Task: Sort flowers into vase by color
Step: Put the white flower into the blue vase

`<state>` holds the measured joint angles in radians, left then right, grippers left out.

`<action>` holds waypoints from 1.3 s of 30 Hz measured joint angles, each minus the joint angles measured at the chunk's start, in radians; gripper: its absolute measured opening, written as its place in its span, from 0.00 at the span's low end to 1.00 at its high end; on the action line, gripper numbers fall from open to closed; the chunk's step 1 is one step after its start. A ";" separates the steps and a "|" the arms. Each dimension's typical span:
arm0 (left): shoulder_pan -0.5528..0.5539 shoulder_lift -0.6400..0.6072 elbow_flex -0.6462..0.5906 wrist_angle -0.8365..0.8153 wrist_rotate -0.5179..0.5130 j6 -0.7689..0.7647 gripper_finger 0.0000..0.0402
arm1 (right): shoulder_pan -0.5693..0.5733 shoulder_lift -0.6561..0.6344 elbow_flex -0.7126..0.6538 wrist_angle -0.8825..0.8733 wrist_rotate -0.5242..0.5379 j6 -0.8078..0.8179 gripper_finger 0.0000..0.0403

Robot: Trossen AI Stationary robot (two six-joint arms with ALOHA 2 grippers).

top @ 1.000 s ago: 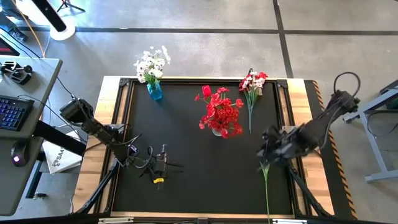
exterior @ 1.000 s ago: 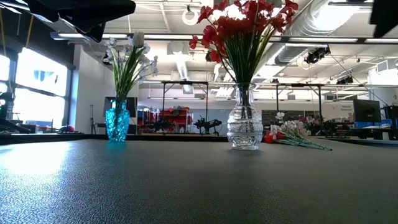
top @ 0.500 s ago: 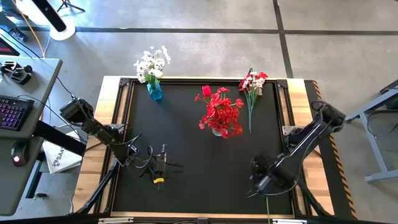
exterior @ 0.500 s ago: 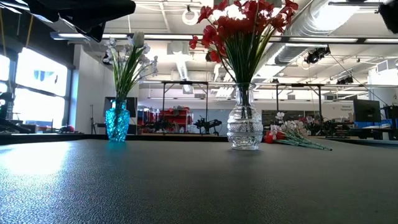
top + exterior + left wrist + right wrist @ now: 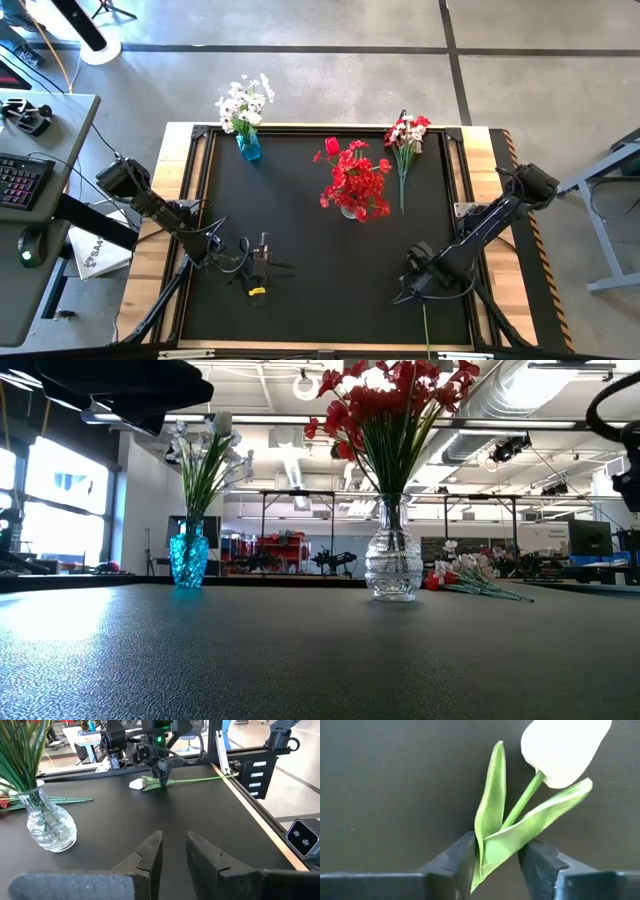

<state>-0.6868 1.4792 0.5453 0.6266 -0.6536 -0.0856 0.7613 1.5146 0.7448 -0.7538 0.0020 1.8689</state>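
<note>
A: Where's the right gripper point(image 5: 408, 287)?

B: Low at the near right of the table point(image 5: 300, 300), fingers point(image 5: 455, 857) open around a white tulip point(image 5: 565, 750) by its leaves; the stem trails off the near edge.

A: And the left gripper point(image 5: 172, 851)?

B: Waiting near left, fingers narrowly apart, holding nothing.

A: Risks?

B: Likely the leaves slip or tear, if the grip closes on them and not the stem. The long stem could also snag the table edge. Further back stands the clear vase point(image 5: 352, 210) of reds, the blue vase point(image 5: 248, 147) of whites, and a mixed bunch point(image 5: 404, 140) lying flat.
</note>
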 joint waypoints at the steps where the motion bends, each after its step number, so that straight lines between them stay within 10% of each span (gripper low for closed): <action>1: 0.000 0.000 0.000 0.000 0.000 -0.001 0.18 | -0.004 -0.001 -0.009 0.012 -0.003 -0.002 0.33; 7: 0.000 0.000 0.000 0.000 0.000 -0.018 0.18 | -0.009 -0.001 -0.006 0.010 0.053 -0.043 0.10; 12: -0.005 -0.010 0.000 -0.022 -0.001 0.001 0.18 | 0.012 0.000 0.036 0.240 0.350 -0.237 0.05; 20: -0.076 -0.148 0.000 -0.185 -0.005 0.009 0.18 | 0.016 0.028 0.041 1.133 0.728 -1.148 0.02; 25: -0.085 -0.169 0.000 -0.147 -0.005 0.011 0.18 | -0.042 0.125 0.042 1.657 0.645 -1.717 0.01; 30: -0.066 -0.148 0.000 -0.034 -0.004 0.072 0.18 | -0.133 0.285 0.055 2.017 0.468 -1.955 0.01; 39: -0.026 -0.082 0.000 0.211 0.191 0.230 0.19 | -0.235 0.521 0.272 1.972 0.400 -2.005 0.01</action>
<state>-0.7125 1.3968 0.5449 0.8378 -0.4627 0.1442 0.5264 2.0359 1.0170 1.2183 0.4019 -0.1364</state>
